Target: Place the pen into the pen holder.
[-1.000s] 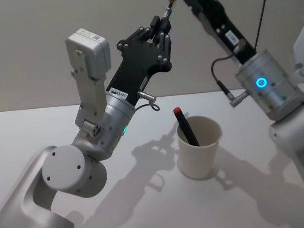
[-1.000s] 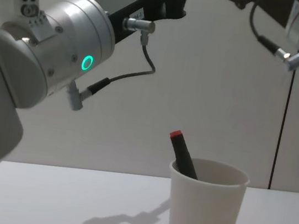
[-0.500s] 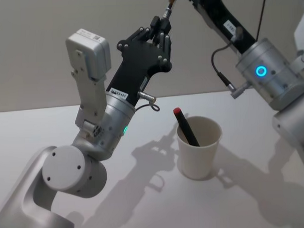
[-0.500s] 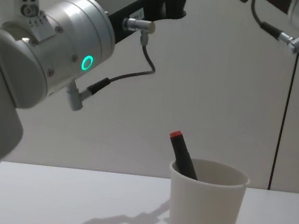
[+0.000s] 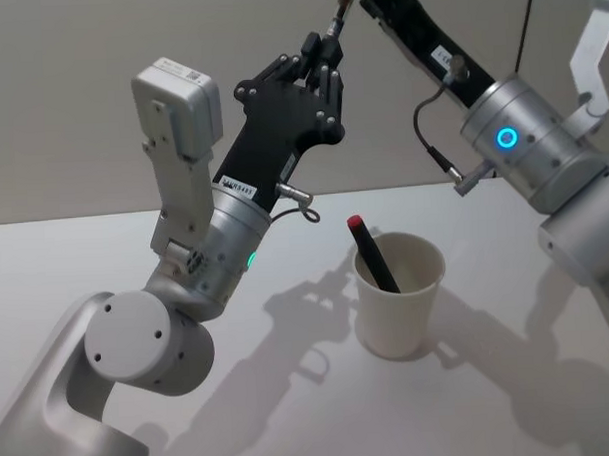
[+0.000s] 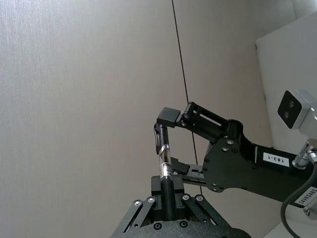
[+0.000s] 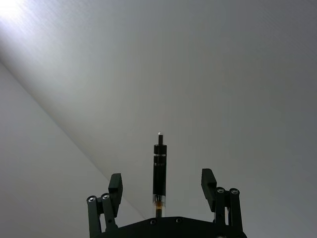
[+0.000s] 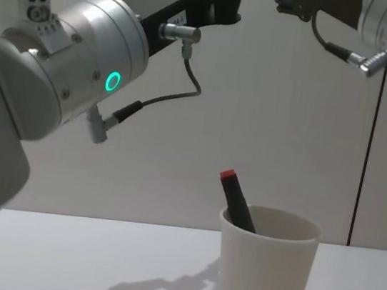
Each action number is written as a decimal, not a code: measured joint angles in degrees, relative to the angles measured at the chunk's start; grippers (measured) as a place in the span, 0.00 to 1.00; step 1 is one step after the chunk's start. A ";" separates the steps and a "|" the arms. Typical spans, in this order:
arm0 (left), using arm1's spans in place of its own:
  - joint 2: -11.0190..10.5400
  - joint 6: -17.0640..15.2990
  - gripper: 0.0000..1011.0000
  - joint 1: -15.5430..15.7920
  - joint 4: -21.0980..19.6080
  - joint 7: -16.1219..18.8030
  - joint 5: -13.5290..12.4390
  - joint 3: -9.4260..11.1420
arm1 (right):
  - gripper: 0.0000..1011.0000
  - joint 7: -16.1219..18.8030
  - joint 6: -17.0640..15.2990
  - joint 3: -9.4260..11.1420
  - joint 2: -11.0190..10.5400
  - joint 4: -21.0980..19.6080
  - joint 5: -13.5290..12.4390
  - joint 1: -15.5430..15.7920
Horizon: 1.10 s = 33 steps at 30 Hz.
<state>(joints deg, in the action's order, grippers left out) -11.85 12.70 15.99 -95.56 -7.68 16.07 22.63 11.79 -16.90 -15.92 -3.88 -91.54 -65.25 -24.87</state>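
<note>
One pen with a red cap (image 5: 355, 224) was already found inside the pen holder (image 5: 397, 307), leaning against the rim on the left side, so a part of the work was judged as done. The pen holder was placed upright on the white table (image 5: 291, 409), near the middle and slightly towards the right.

A second pen (image 6: 165, 173), dark with a silver band, was held high in the air, well above the pen holder and not yet over it. It was clamped at its lower end by the fingers of the left gripper (image 6: 167, 204), which were closed narrowly around the barrel. The upper end of the pen was reached by the right gripper (image 7: 161, 189), whose fingers (image 7: 115, 184) were spread wide on both sides of the pen and were not touching it. In the left wrist view one finger pad of the right gripper was seen just beside the tip of the pen.

It was judged that a handover between the two arms was in progress. What was left: the pen had to be closed upon by the right gripper, released by the left one, carried down over the pen holder and dropped in.
</note>
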 joint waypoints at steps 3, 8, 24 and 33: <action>0.00 0.00 0.13 0.00 0.00 0.00 0.00 0.00 | 0.99 -0.29 -0.18 -0.14 -0.07 0.12 0.02 -0.13; 0.00 0.00 0.13 0.00 0.00 0.00 0.00 0.00 | 0.99 -0.33 -0.33 -0.30 -0.16 0.20 -0.04 -0.22; 0.00 0.00 0.13 0.00 0.00 0.00 0.01 0.00 | 0.99 -0.19 0.22 -0.90 -0.26 1.52 -0.80 -0.78; 0.00 0.00 0.13 0.00 0.00 0.00 0.01 0.00 | 0.99 0.28 0.69 -1.38 0.02 2.64 -1.20 -1.40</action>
<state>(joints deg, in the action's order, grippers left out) -11.85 12.70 15.99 -95.56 -7.68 16.08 22.63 12.07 -16.21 -17.30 -3.85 -88.90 -66.45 -26.27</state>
